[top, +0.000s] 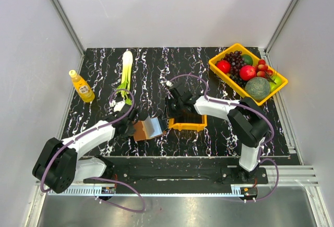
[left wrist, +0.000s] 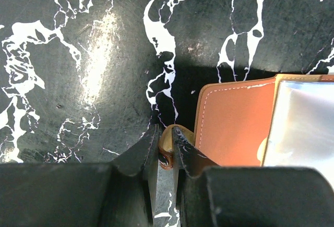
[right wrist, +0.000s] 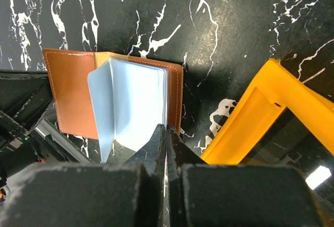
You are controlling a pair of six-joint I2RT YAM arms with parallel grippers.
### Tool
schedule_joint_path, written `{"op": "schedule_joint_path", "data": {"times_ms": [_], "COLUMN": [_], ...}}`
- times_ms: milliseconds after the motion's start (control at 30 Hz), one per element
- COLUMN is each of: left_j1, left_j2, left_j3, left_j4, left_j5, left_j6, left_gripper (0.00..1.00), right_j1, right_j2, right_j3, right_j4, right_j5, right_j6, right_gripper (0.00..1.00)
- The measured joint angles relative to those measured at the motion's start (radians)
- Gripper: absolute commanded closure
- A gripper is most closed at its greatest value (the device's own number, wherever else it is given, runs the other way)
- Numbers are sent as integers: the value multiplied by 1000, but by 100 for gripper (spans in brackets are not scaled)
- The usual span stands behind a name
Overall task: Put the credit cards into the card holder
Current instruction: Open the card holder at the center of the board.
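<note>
Overhead, shows card holder [top: 148, 129] lying open on black marbled surface [top: 104, 75], its right edge just beside orange bin [top: 188, 128]; leaves bare room ahead and to the left.

Left wrist: left tool [left wrist: 166, 147] pinching holder's brown edge, open marble beyond.

Right wrist: right tool [right wrist: 166, 133] pressed together at near edge of pale plastic leaves [right wrist: 138, 102] standing up from holder; cannot tell whether any is caught.

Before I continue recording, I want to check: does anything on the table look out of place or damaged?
Nothing is spilled or damaged. Only the card holder looks askew: it lies open, its pale leaves standing up, while the left claw pinches one edge.
</note>
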Motion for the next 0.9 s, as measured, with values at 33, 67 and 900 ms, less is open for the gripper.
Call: {"op": "schedule_joint_path", "data": {"times_ms": [33,67,900], "left_j1": [0,0,0], "left_j2": [-2,-3,-5], "left_j3": [0,-2,-13], "left_j4": [3,6,23], "left_j5": [2,3,8], "left_j6": [0,0,1], "left_gripper": [100,100,100], "right_j1": [1,1,20], "right_j2": [3,7,-5], "right_j3": [0,0,13], "right_j4": [-1,-3,2], "right_j5": [0,0,-63], "right_j6": [-2,-3,24], "right_gripper": [100,100,100]}}
